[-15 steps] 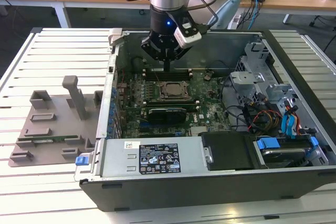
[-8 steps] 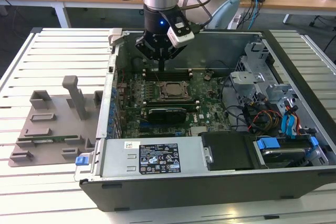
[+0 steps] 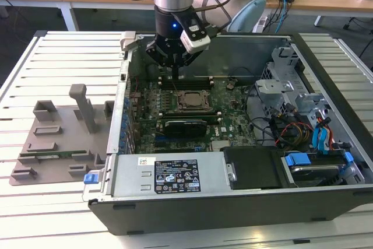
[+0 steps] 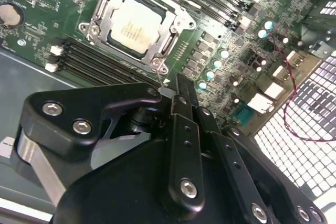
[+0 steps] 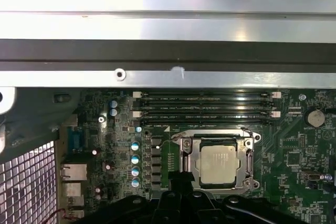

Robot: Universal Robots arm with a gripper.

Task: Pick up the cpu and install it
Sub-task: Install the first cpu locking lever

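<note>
Our gripper (image 4: 176, 85) hangs over the open computer case (image 3: 326, 202), just above the motherboard (image 5: 294, 150). Its fingers look pressed together with nothing between them. Just beyond them, the cpu (image 4: 135, 26) already lies in its socket (image 4: 173, 22), framed by the metal retention bracket (image 5: 185, 156), beside the memory slots (image 5: 207, 106). We judge that seating should be checked: the chip flat, square to the frame, corners aligned, with no downward force.
</note>
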